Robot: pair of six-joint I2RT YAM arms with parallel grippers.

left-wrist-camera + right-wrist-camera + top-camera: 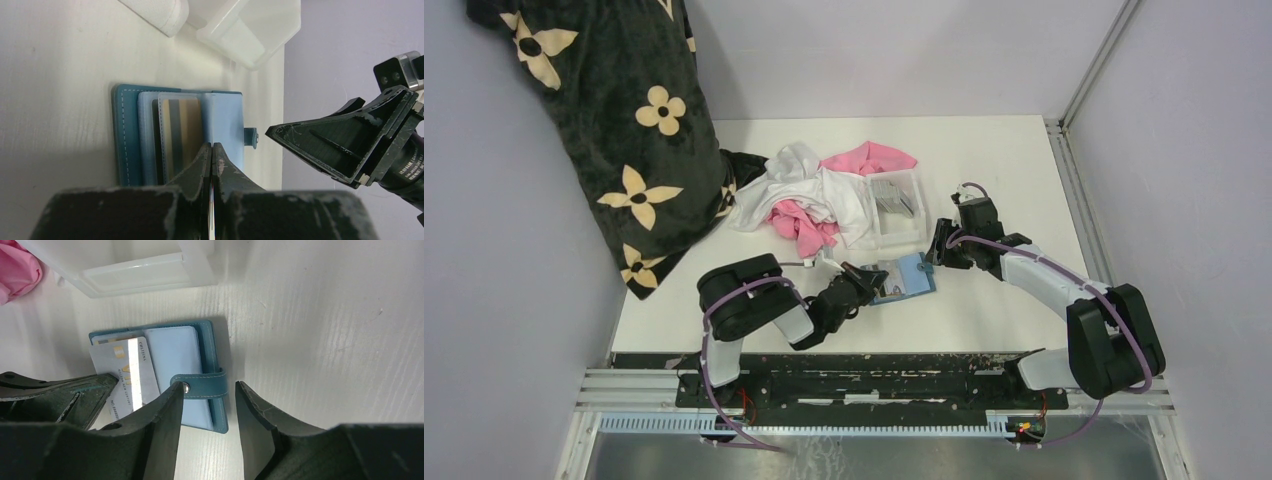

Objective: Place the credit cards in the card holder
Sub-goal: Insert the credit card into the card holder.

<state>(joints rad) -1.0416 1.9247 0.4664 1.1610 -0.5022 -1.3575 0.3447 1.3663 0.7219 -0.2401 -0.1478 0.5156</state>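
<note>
The teal-blue card holder (pixel 906 277) lies open on the white table, strap and snap toward the right arm. My left gripper (pixel 861 283) is at its left edge, shut on a thin card seen edge-on between the fingers (pixel 212 200). In the right wrist view a silver credit card (pixel 125 372) slants over the holder's (pixel 207 347) left half, its left edge at the left fingers (pixel 50 395). A gold-tan card (pixel 185 127) shows among the inner sleeves. My right gripper (pixel 208 387) is open and empty, just above the strap (pixel 207 389). More grey cards (pixel 892 195) lie in the clear tray.
The clear plastic tray (pixel 914 232) stands just behind the holder. A heap of white and pink clothes (pixel 809 195) lies behind the left arm, and a black flowered cloth (pixel 624 130) hangs at far left. The table's right edge runs along a metal rail (pixel 1074 190).
</note>
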